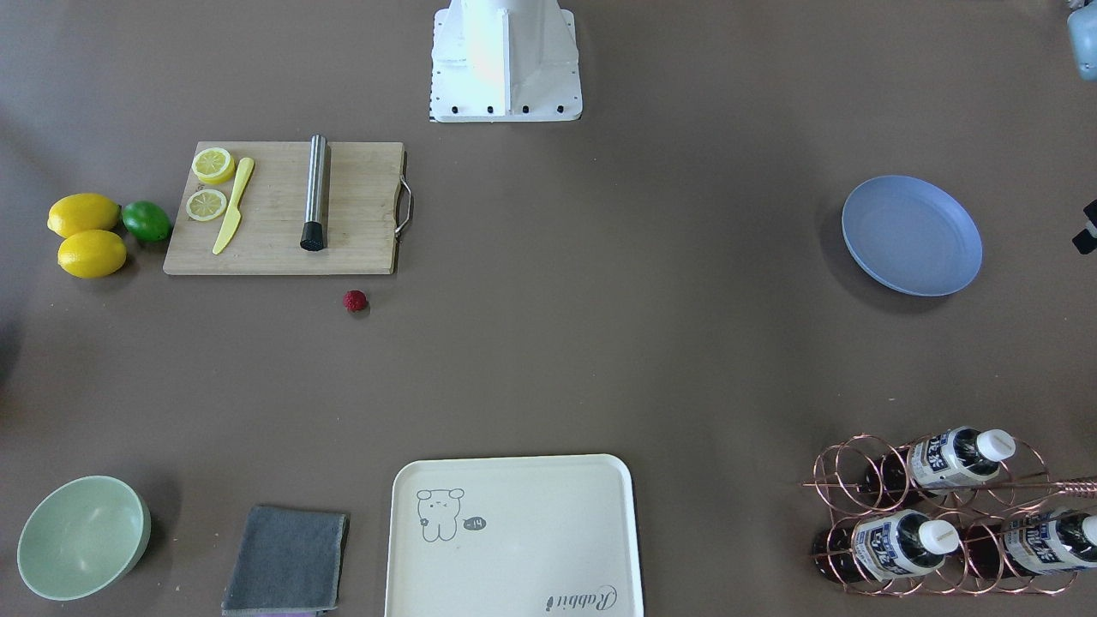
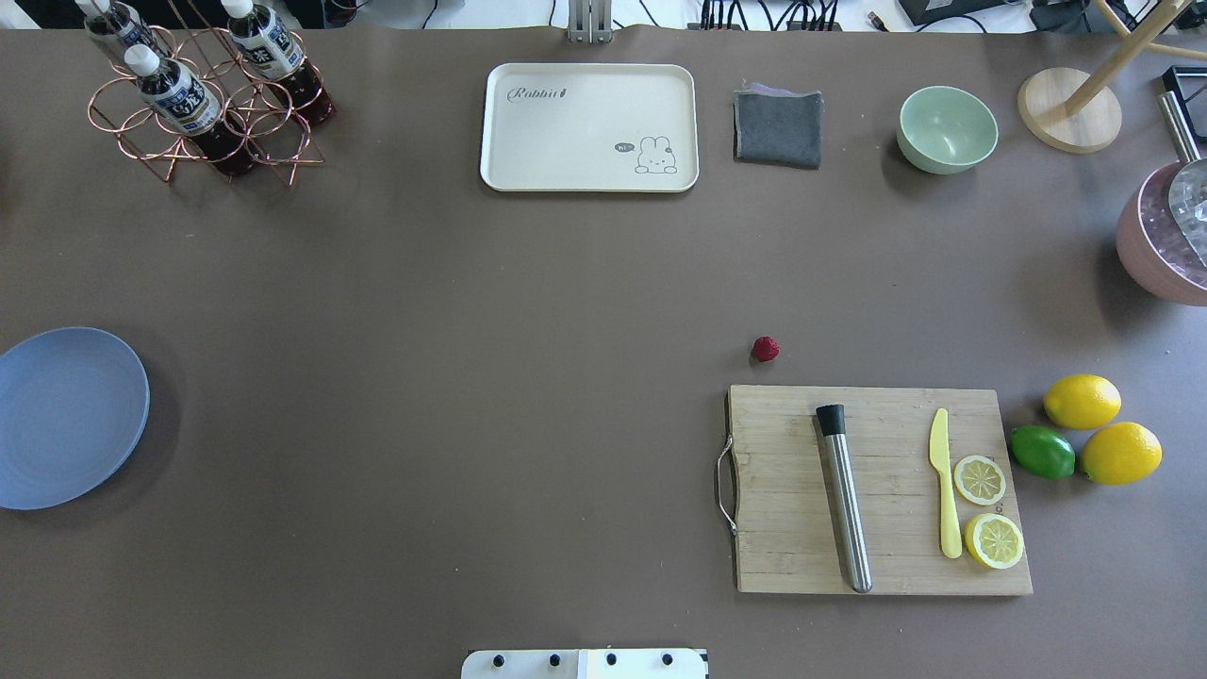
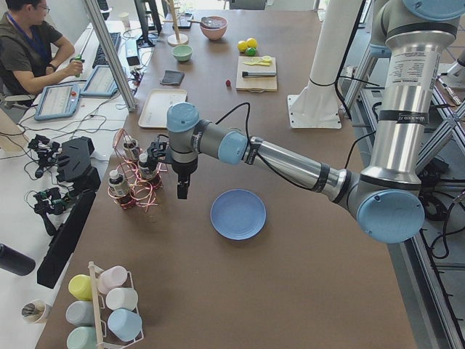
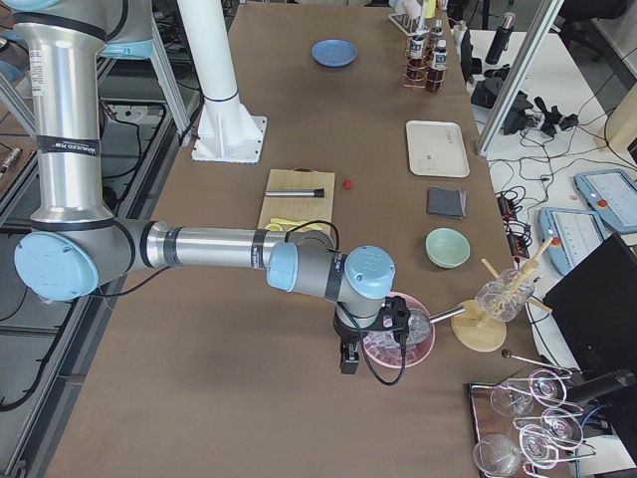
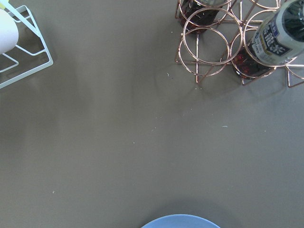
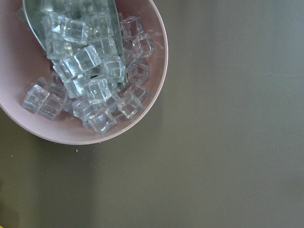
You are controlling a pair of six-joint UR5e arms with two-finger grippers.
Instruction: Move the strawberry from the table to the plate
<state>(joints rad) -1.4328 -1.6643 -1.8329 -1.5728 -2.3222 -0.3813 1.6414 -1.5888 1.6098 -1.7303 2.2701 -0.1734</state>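
Note:
The strawberry [image 1: 355, 301] [image 2: 766, 349], a tiny dark-red berry, lies on the brown table [image 2: 453, 377] just off the cutting board's edge. At the table's left end sits the light-blue plate [image 2: 66, 415] [image 1: 912, 236] with nothing in it; its rim [image 5: 180, 222] shows at the bottom of the left wrist view. My left gripper [image 3: 181, 193] hangs between the plate [image 3: 238, 214] and the bottle rack, and I cannot tell whether it is open or shut. My right gripper [image 4: 345, 363] hangs by the pink bowl, far from the strawberry [image 4: 347, 183]; its state cannot be told either.
A wooden cutting board [image 2: 882, 490] carries a steel muddler, a yellow knife and lemon slices, with two lemons and a lime [image 2: 1042, 451] beside it. Along the far edge stand a copper bottle rack [image 2: 203, 104], a cream tray [image 2: 589, 127], a grey cloth, a green bowl [image 2: 947, 129] and a pink bowl of ice cubes [image 6: 85, 76].

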